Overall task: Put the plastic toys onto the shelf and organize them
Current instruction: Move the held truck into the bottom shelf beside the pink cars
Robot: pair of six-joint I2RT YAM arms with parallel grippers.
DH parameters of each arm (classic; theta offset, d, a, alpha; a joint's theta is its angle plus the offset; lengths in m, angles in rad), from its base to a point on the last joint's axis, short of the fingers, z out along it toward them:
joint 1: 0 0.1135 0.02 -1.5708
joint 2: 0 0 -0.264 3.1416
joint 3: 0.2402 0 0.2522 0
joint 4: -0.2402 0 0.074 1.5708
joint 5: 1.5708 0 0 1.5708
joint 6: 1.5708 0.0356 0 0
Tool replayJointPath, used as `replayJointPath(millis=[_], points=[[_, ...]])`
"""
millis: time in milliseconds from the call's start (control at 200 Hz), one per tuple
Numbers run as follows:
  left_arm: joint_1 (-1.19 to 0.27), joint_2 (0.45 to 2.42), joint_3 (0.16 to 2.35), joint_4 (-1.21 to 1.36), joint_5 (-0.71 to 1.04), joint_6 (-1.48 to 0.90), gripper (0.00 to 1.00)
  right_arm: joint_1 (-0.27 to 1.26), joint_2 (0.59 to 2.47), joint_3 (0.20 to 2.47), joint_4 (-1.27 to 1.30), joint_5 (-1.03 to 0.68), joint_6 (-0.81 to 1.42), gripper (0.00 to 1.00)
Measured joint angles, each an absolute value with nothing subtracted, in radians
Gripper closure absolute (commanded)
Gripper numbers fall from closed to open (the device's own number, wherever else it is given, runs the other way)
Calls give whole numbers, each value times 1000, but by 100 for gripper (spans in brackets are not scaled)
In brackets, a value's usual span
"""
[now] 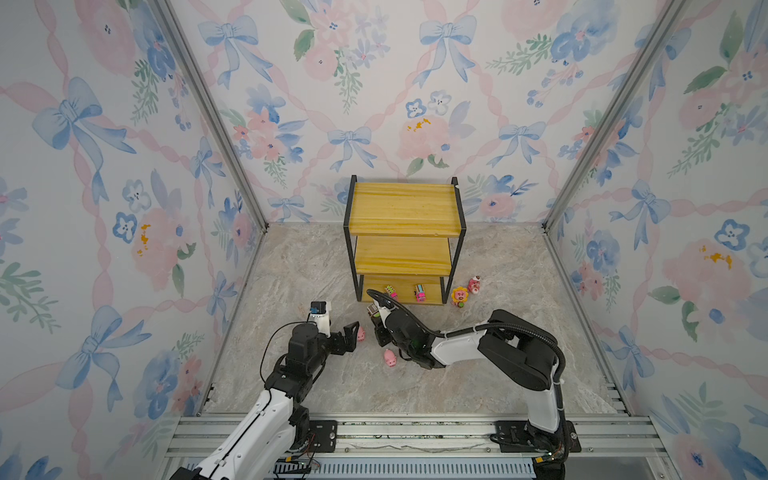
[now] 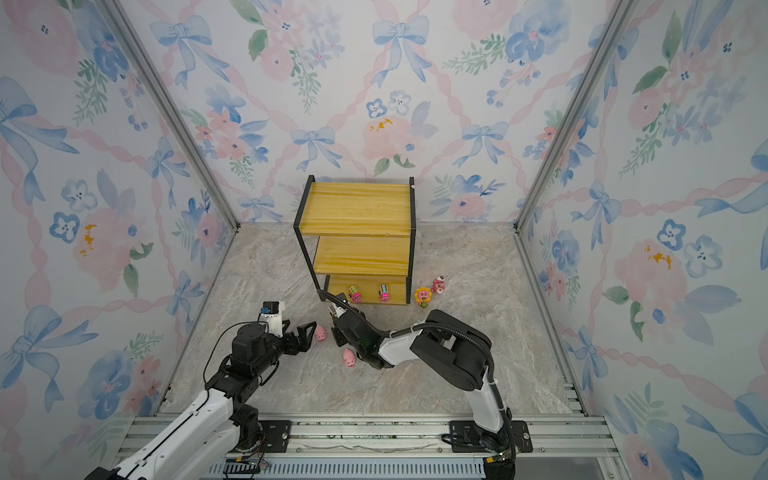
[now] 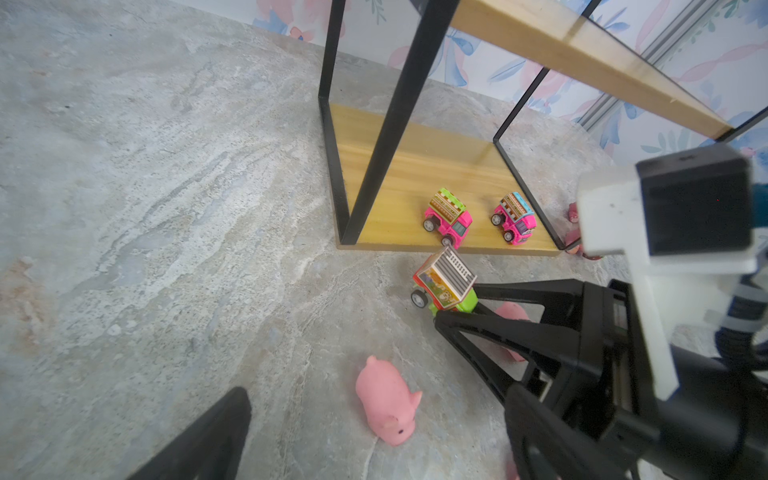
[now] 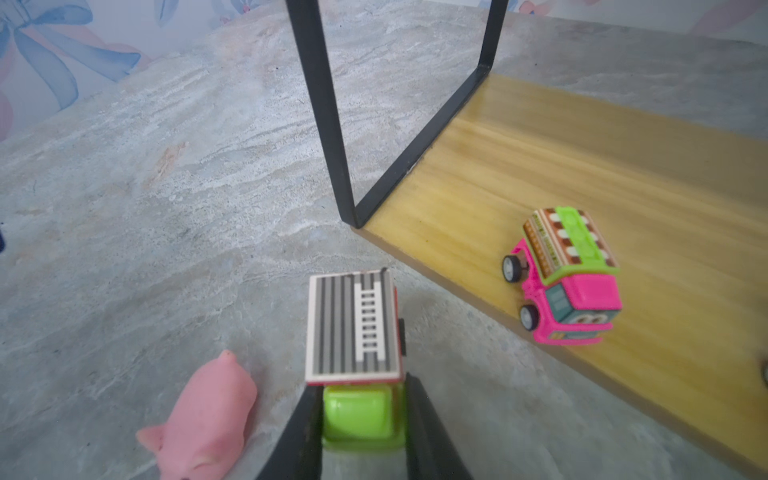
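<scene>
Right gripper (image 4: 361, 390) is clamped on the green-cab toy truck (image 4: 353, 328), held just before the shelf's bottom board (image 4: 623, 166); placement beside the pink truck (image 4: 569, 286) is judged next.

In the black right claw (image 4: 362, 401) sits a lime-green truck (image 4: 353, 324) with grey-striped roof; beside the claw, a pink pig (image 4: 208, 415); beyond it, a pink truck (image 4: 569, 278), yellow shelf (image 4: 623, 166).
</scene>
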State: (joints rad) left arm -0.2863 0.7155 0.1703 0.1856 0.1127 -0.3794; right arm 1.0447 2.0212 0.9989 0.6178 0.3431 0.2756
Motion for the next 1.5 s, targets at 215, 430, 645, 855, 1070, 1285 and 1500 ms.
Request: replayJointPath(millis=[215, 430, 645, 855, 1070, 1285, 1500], points=[[-286, 711, 168, 186, 113, -379, 4, 1044, 2022, 1039, 623, 385, 277, 85], [-285, 711, 167, 186, 118, -379, 4, 1043, 2047, 1071, 623, 410, 290, 85], [-284, 707, 166, 187, 120, -379, 4, 1042, 2085, 1101, 621, 435, 311, 85], [-284, 706, 166, 190, 120, -379, 4, 1033, 2112, 1137, 600, 451, 338, 86], [-284, 706, 166, 193, 124, -379, 4, 1028, 2148, 1171, 590, 453, 352, 86], [-281, 708, 166, 194, 131, -379, 4, 1018, 2163, 1182, 580, 453, 366, 86], [-281, 709, 166, 197, 131, -379, 4, 1000, 2170, 1199, 568, 450, 375, 86]])
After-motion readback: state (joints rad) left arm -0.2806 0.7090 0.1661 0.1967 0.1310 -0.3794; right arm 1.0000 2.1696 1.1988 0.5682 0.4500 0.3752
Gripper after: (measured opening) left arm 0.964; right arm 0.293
